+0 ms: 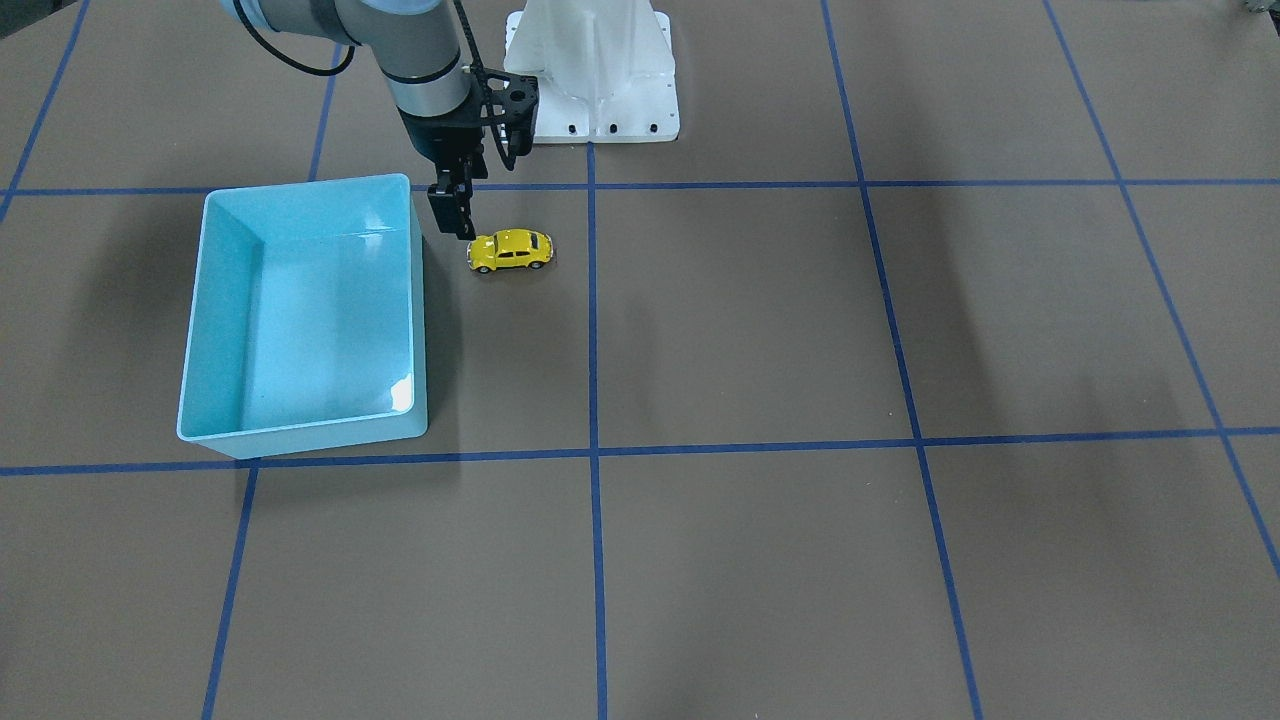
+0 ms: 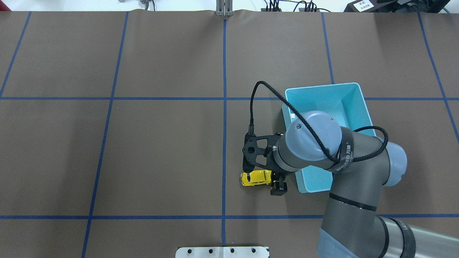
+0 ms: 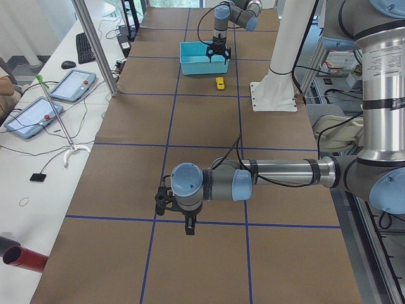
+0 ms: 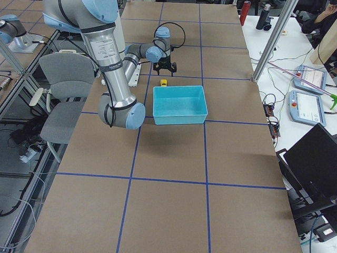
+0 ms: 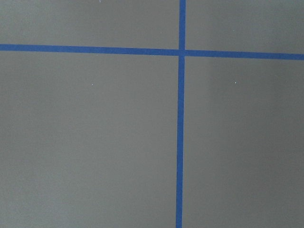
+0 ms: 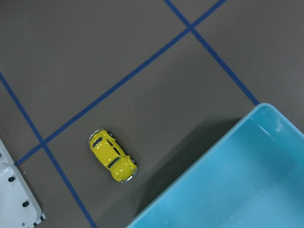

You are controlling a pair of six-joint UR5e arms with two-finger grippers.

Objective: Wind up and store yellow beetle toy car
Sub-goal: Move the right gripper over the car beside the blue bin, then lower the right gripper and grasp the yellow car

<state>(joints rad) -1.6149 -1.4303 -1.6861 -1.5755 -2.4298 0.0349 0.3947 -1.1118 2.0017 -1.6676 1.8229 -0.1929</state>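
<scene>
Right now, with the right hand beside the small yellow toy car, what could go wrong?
1. The right hand hangs at one end of the tiny glossy yellow beetle toy car, not over it; it may nudge the car, which stands on its wheels and could roll away.
2. The light blue plastic bin is close; a sideways move might bump its wall.

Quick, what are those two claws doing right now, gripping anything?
Left gripper: holding nothing; whether it is open or closed cannot be told from this side view.
Right gripper: open, holding nothing; the yellow beetle toy car sits beside it.
</scene>
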